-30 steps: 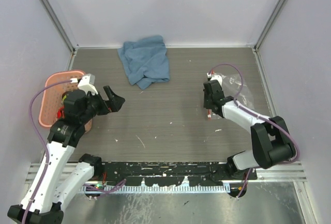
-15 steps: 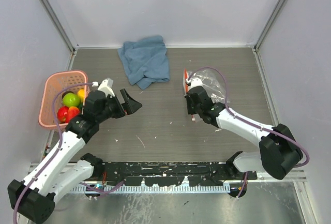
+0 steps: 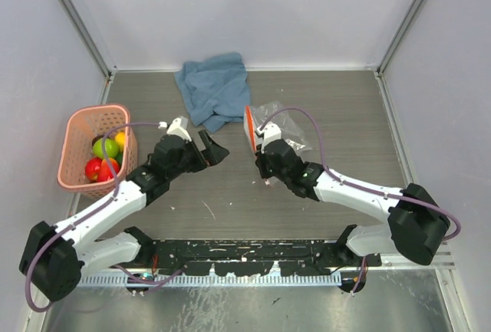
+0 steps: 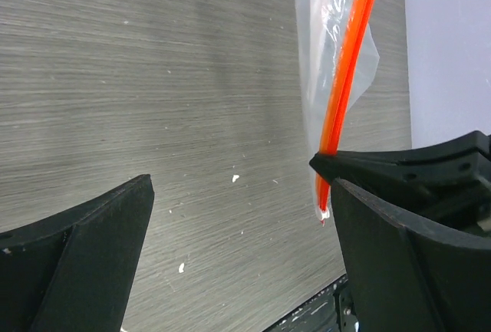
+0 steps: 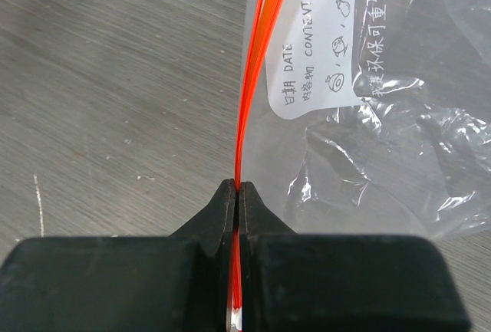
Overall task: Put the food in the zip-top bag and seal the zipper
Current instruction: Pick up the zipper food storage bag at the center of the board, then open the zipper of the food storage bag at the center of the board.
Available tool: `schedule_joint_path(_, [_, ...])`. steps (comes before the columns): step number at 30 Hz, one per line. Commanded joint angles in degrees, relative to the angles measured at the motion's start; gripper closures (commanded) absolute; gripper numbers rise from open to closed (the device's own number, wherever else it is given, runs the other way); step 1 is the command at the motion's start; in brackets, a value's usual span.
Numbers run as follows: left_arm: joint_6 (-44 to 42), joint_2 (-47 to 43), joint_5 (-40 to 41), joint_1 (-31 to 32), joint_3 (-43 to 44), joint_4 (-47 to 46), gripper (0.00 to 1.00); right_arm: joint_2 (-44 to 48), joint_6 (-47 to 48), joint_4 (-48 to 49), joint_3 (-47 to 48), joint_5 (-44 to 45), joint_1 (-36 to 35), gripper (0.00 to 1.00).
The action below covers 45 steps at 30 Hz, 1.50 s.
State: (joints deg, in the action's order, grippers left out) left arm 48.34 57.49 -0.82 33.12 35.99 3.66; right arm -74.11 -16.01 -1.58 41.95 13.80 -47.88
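From above, the left hand point(image 3: 212, 148) hangs over the middle of the surface point(image 3: 230, 194). Its two fingers are spread wide and nothing is in it. It points at the right hand point(image 3: 259, 151), which is near but not touching. The right hand is pinched shut on the zipper point(image 3: 249, 125), the red-orange strip on the clear bag point(image 3: 285, 121). The strip stands up on its edge, and the rest of the bag trails away to the right. The bag sits just beside a crumpled blue cloth point(image 3: 217, 90) at the back. The toy fruits point(image 3: 103, 159), red, green and yellow, are all in a pink basket point(image 3: 92, 111) on the left, well apart from the bag.

From the left wrist, the left hand point(image 4: 230, 175) has a big gap between its black fingers, with the surface point(image 4: 153, 79), the bag and its zipper showing through. The zipper point(image 4: 349, 64) runs down past the tip of one finger, with a small white end piece at the bottom. The bag point(image 4: 318, 33) looks thin and see-through.

From the right wrist, the right hand point(image 5: 236, 192) squeezes the zipper point(image 5: 253, 79) tight between its fingertips. The bag point(image 5: 383, 163) spreads out to the right, wrinkly and flat, with a white label point(image 5: 322, 64) that has writing on it.
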Motion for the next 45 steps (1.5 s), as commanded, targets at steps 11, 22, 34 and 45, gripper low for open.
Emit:
schedule_joint_path(11, [-3.0, 11.6, 15.0, 8.5, 6.8, -11.2, 0.06, -1.8, -0.3, 8.4, -1.1, 5.8, -5.5, 0.99])
schedule_joint_path(22, [-5.6, 17.9, 18.9, 9.5, 11.0, -11.9, 0.15, -4.3, -1.1, 9.6, -0.6, 9.5, -8.2, 0.99])
schedule_joint_path(34, [-6.5, 20.2, 19.1, 10.0, 12.2, -13.8, 0.25, -5.2, -1.2, 10.1, -0.7, 9.9, -8.9, 0.99])
schedule_joint_path(45, [-8.7, 23.3, 22.2, 10.0, 13.9, -13.6, 0.31, -5.7, -1.7, 10.3, -1.0, 9.8, -9.3, 1.0])
